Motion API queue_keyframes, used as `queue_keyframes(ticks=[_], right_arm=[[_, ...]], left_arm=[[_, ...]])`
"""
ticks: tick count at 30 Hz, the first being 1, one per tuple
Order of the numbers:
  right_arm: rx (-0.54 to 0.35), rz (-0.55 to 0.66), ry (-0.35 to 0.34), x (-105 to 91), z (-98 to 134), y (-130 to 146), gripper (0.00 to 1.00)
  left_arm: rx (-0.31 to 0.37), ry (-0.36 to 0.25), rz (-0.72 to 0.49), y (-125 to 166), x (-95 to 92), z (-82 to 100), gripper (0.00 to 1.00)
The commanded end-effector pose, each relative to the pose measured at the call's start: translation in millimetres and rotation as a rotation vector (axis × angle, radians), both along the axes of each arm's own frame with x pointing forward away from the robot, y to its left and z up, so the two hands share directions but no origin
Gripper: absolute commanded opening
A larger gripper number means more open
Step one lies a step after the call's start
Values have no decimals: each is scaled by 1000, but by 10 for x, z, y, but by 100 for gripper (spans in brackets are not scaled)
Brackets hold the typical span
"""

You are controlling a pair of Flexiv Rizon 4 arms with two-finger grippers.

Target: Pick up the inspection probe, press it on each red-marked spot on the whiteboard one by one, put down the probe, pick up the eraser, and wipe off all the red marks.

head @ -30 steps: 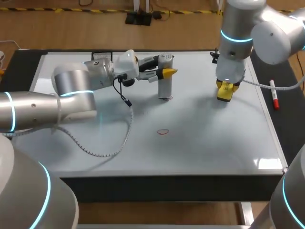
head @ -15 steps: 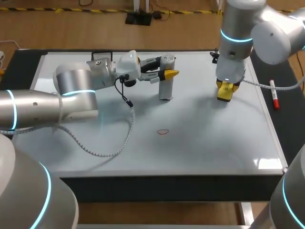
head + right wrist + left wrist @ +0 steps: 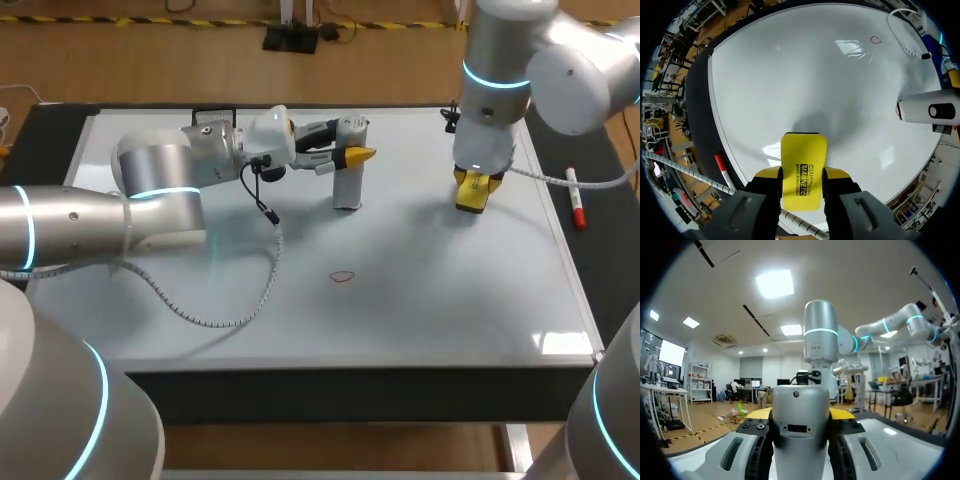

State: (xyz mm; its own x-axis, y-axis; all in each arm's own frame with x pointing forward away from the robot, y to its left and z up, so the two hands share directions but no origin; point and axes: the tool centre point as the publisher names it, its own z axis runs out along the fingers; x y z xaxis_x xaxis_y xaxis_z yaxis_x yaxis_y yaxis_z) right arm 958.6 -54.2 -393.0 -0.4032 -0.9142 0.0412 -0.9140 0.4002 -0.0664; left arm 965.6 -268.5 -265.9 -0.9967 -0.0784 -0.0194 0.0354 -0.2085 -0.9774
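Stiff, smooth, fairly light-looking cylinder, this inspection probe (image 3: 348, 170). Probably slippery, so best clamped high on the body, right where pinched now by the left gripper (image 3: 352, 152). Standing upright near the far edge of the whiteboard (image 3: 450, 300). Right gripper (image 3: 804, 176) closed on the yellow eraser (image 3: 804, 155) over by the far right corner. Probe tip and any mark beneath: hidden. Only one red mark (image 3: 343, 277) plainly visible, mid-board. Can't tell about eraser-to-board contact either.

A white-and-red marker pen (image 3: 574, 197) lies on the dark desk (image 3: 612, 262), along its right-hand strip, lengthwise toward the far edge. A small black frame (image 3: 213, 112) stands at the desk's far side; its kind is unclear.
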Motion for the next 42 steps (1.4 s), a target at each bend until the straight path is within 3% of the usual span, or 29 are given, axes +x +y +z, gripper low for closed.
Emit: queue_keyframes(ticks=[1,18,31,42], right_arm=[[-3,1,-1,1,6,-6,0],[-3,1,-1,1,6,-6,0],[-3,1,-1,1,6,-6,0],[-3,1,-1,1,6,-6,0]], left_arm=[[5,4,-2,3,-11,-1,0],[73,4,-5,41,-47,-34,0],[81,3,-12,41,-53,-30,0],[53,-16,-9,150,-50,191,0]])
